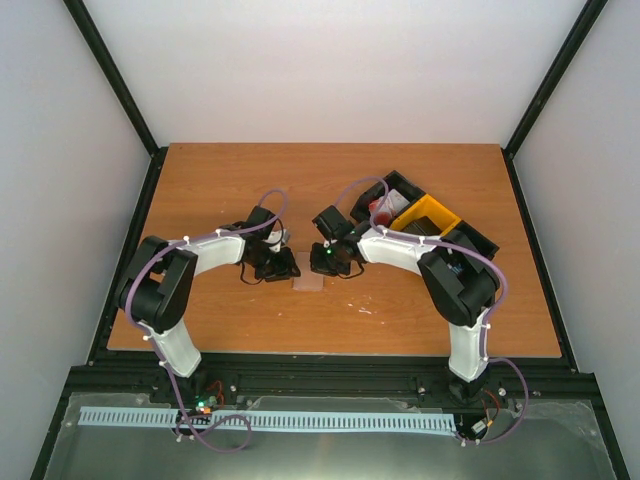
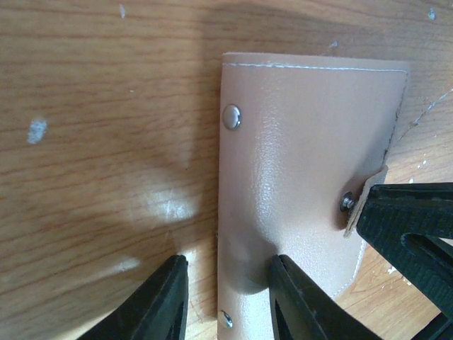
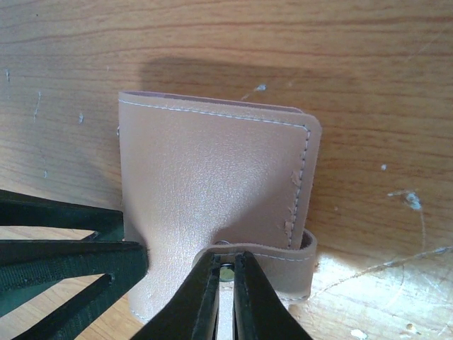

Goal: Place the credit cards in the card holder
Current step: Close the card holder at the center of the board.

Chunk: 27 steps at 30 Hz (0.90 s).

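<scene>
White walls, black frame posts, and a brown wooden bench (image 1: pixel 250 190) filling the middle of the top view. The bench is scuffed, with white specks in both wrist views.

The left arm (image 1: pixel 165 290) comes in from the lower left and the right arm (image 1: pixel 455 285) from the lower right. Both bend toward the frame centre, with their wrists almost meeting.

A black bin (image 1: pixel 480 240) sits at the upper right of the bench, with a yellow bin (image 1: pixel 440 210) against it. The red-and-white credit cards (image 1: pixel 382 208) are at the left end of the black bin, well apart from both claws. No other card colours can be made out from here.

The card holder (image 1: pixel 308 283) lies flat on the bench at frame centre, between the two claws. It is folded closed with the tan-pink outside up and white stitching along the edges.

The left claw (image 2: pixel 226 261) is at the bottom of the left wrist view with its jaws partly apart, clamped on nothing. Its right finger (image 2: pixel 297 304) rests on the holder's cover. Its left finger (image 2: pixel 159 304) is on bare bench just beside the holder's left edge.

The right claw (image 3: pixel 226 263) is at the bottom centre of the right wrist view. Its jaws are pinched nearly together on the holder's closure strap (image 3: pixel 276 255), right at the metal snap. The strap is lifted slightly off the cover.

A round snap stud (image 2: pixel 231 117) shows near the holder's upper left edge in the left wrist view. A second small one sits at the lower edge, between the left claw's fingers.
</scene>
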Each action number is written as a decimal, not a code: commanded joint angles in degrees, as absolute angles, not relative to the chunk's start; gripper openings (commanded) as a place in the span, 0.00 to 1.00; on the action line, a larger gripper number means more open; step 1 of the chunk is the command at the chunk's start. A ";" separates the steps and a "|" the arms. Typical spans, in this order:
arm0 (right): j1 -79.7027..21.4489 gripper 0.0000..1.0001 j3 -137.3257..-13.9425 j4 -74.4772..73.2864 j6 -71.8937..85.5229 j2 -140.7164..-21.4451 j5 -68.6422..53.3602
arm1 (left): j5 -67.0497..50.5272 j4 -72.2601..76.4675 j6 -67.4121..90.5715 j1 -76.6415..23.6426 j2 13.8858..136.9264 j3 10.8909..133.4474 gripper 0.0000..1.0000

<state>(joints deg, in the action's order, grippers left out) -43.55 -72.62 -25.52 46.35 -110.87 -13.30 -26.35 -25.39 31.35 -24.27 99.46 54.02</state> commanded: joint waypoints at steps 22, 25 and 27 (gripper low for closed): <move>-43.49 0.07 -83.18 -35.44 44.23 -120.24 -13.46 | -25.98 -24.74 30.41 -24.16 102.00 53.64 0.27; -43.54 0.07 -85.40 -38.65 44.05 -121.68 -12.87 | -25.74 -24.56 30.50 -24.17 102.05 53.45 0.27; -43.76 0.07 -86.45 -40.51 43.89 -122.77 -12.08 | -25.60 -24.40 30.56 -24.17 102.06 53.37 0.27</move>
